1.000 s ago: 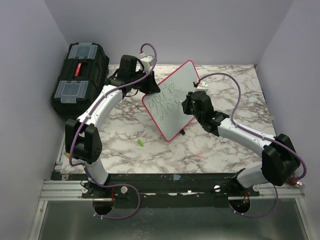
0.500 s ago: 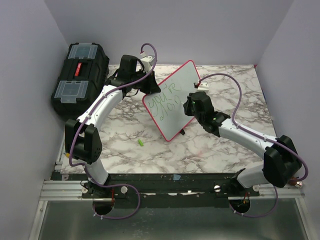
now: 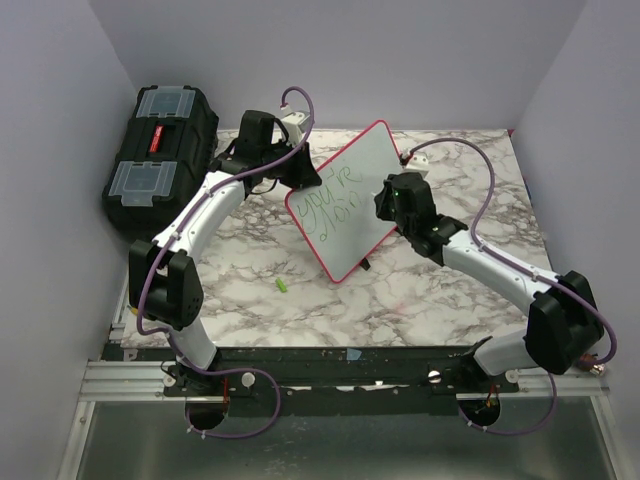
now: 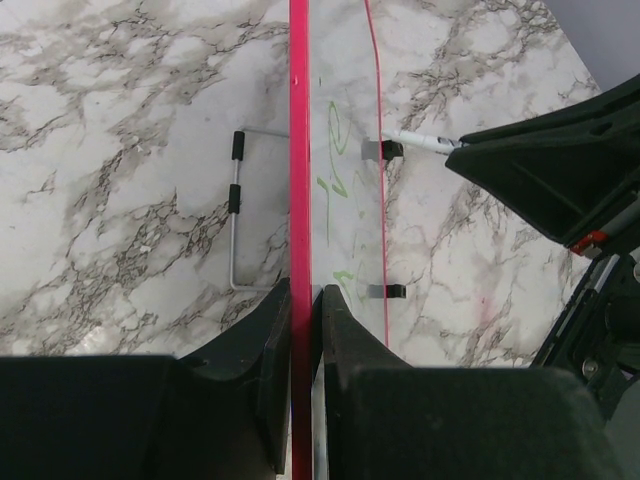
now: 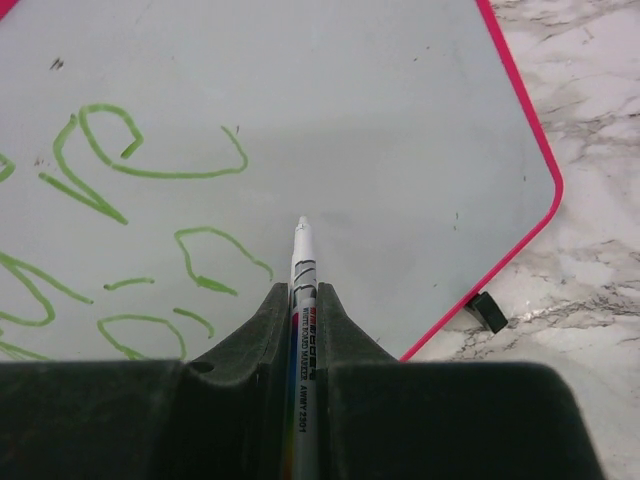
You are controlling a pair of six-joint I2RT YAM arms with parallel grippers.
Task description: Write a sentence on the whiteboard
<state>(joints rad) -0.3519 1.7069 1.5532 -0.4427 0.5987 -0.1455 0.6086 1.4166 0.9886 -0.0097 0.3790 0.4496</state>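
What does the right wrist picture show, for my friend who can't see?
The right gripper pinches a white marker, its tip pointing at a whiteboard with a red-pink frame. Green writing loops across the board's left side, and marble table shows at the right.

The whiteboard (image 3: 368,160) is seen as a white sheet framed by a thin red-pink edge. The sentence (image 3: 335,205) on it is written in green. The worktop (image 3: 420,300) is patterned like marble, white with grey and brownish veins. The toolbox (image 3: 165,150) is coloured black, with clear lids and a small red label. The arms (image 3: 490,265) are painted white with black joints, and purple cables (image 3: 298,91) are run along them. The left tool (image 4: 303,298) and the right tool (image 5: 303,292) are both black. The marker (image 5: 301,250) is white, with small multicoloured print on its barrel. A tiny green piece (image 3: 283,286) is noticed on the worktop. The walls (image 3: 340,60) are pale lavender.
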